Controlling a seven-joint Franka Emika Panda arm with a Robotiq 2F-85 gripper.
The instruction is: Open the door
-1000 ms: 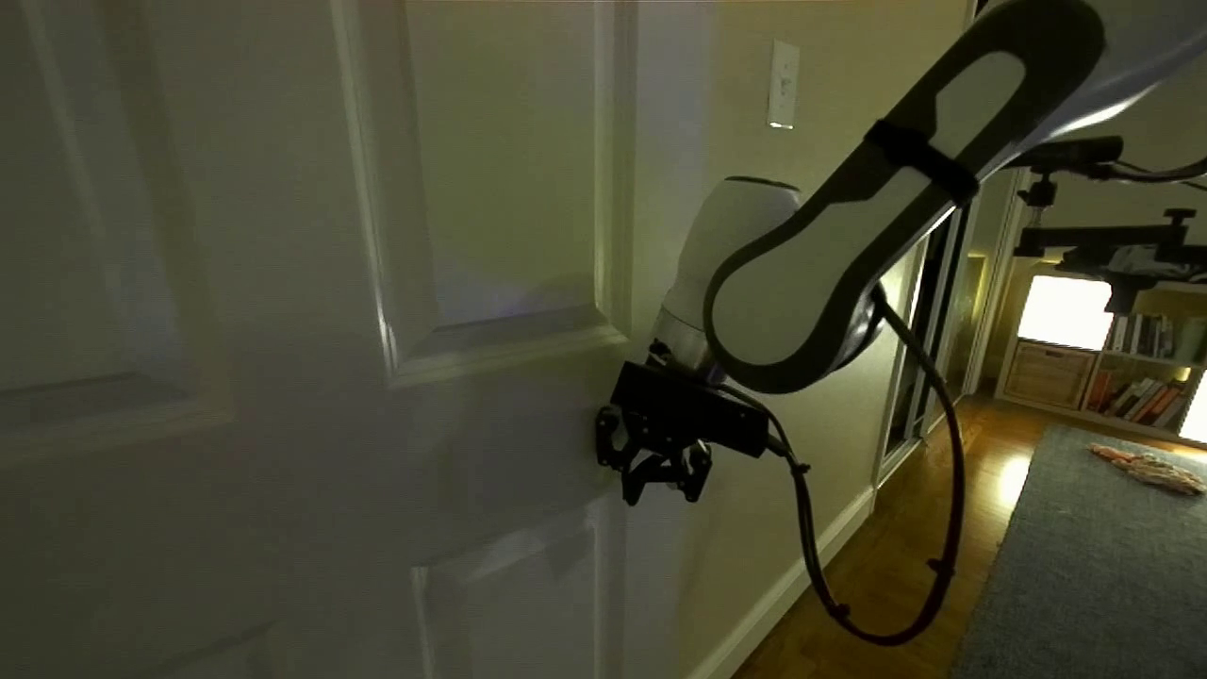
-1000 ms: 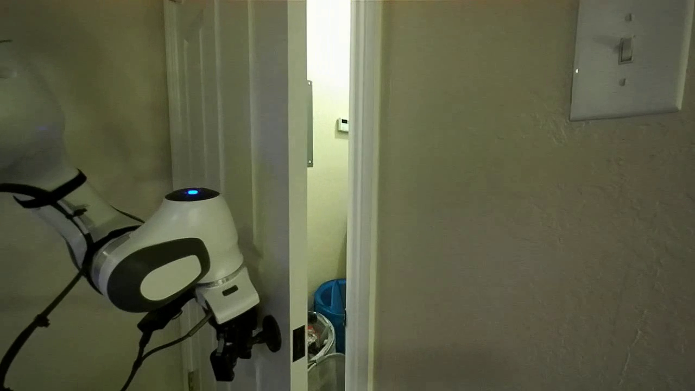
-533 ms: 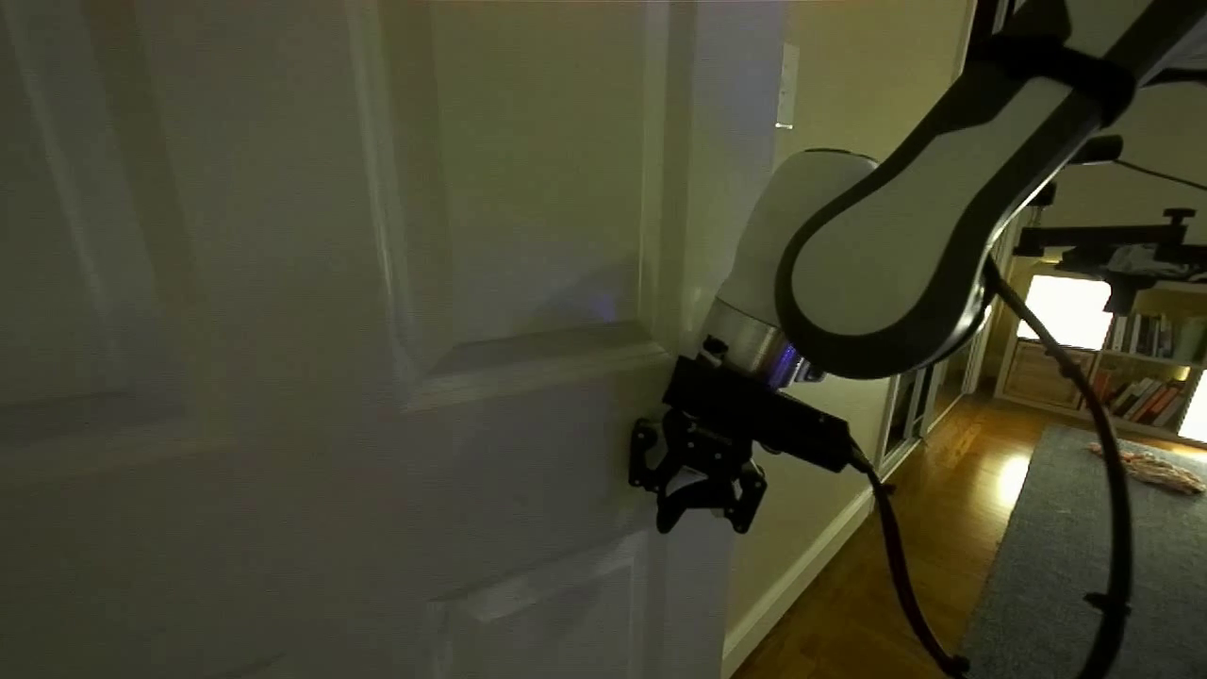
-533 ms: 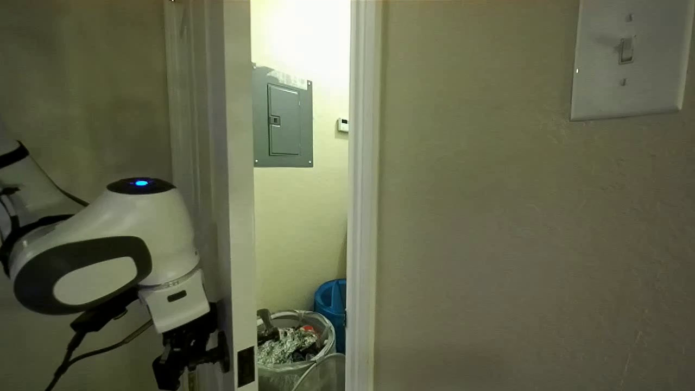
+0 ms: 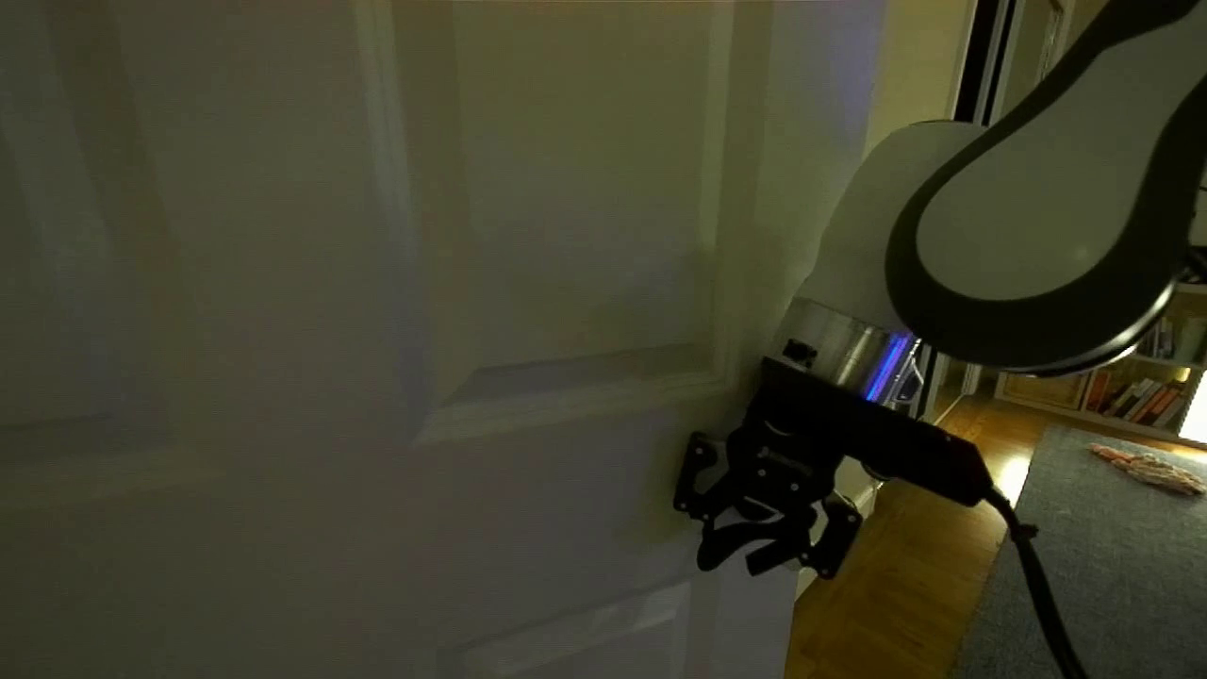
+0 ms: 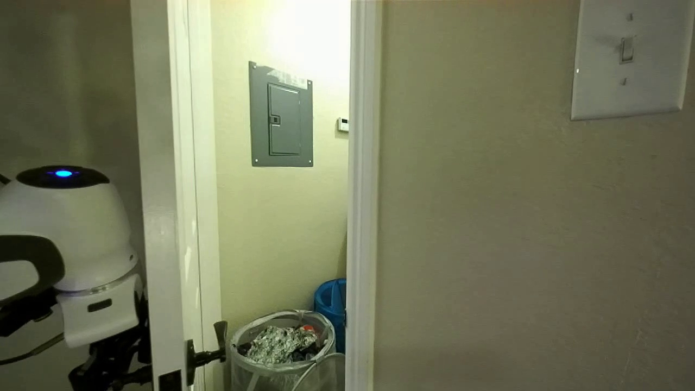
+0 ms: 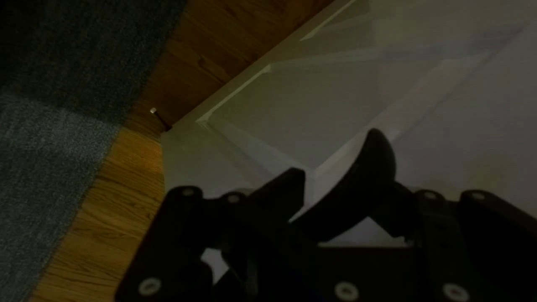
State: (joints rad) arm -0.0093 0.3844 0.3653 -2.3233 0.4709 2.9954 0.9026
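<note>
A black Robotiq gripper (image 5: 768, 530) clasps a dark lever handle (image 7: 371, 170). The white panelled door (image 5: 405, 339) bearing it stands ajar, just beside the gripper.

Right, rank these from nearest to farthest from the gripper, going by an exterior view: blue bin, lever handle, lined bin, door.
1. Door: edge-on, at that view's left.
2. Lever handle: on the door's right-hand face.
3. Lined bin: past the handle, to its right.
4. Blue bin: behind the lined bin, rightmost.
</note>
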